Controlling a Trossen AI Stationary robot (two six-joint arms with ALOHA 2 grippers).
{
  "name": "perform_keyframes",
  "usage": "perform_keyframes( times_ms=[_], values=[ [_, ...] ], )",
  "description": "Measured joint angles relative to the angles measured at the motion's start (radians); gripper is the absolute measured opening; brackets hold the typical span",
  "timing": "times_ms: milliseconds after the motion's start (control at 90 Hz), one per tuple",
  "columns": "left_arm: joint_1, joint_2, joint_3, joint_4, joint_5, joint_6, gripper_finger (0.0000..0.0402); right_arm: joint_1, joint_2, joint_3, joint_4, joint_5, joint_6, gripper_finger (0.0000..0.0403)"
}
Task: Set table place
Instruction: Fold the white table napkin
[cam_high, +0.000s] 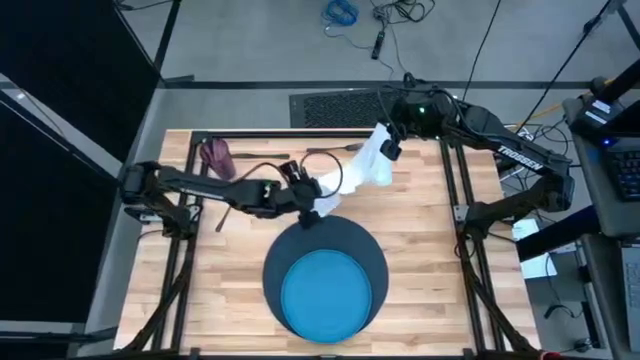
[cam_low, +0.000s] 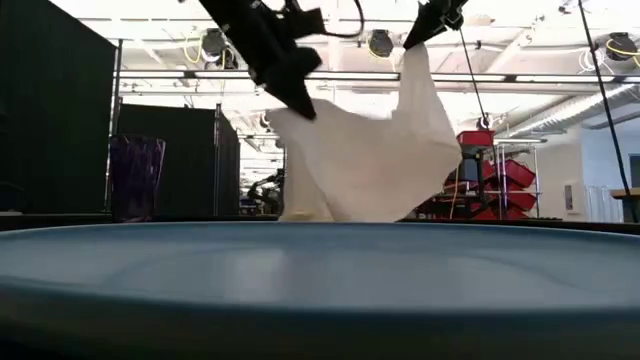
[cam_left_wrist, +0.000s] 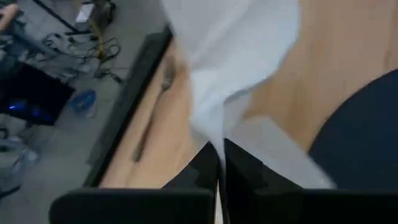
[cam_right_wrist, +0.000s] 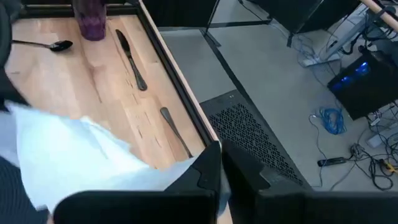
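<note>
We hold the limp, light white napkin (cam_high: 362, 166) aloft near the table's (cam_high: 430, 250) far edge, left gripper (cam_high: 312, 203) and right gripper (cam_high: 388, 142) each pinching a corner, best kept there.

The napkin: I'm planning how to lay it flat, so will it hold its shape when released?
Probably not. The white napkin sags in loose folds between the left gripper and right gripper, so it looks floppy and light, likely crumpling.

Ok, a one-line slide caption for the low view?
Both grippers, left and right, hold the white napkin aloft behind the blue plate.
</note>
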Motion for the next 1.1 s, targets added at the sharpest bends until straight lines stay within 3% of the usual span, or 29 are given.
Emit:
perform_keyframes(
  times_ms=[378, 656, 867, 1100],
  values=[
    [0.07, -0.157, -0.002, -0.129, -0.084, 0.054, 0.0, -0.001, 0.0, -0.011, -0.072, 0.051, 0.065, 0.0],
    [0.102, -0.192, -0.002, -0.168, -0.048, 0.055, 0.0, 0.036, 0.0, -0.18, -0.014, 0.042, 0.163, 0.0],
    [0.081, -0.191, -0.002, -0.203, -0.021, 0.019, 0.0, 0.132, 0.0, -0.217, -0.012, 0.043, 0.215, 0.0],
    [-0.022, -0.205, -0.002, -0.251, -0.005, -0.054, 0.0, 0.301, -0.022, -0.217, -0.028, 0.054, 0.3, 0.0]
  ],
)
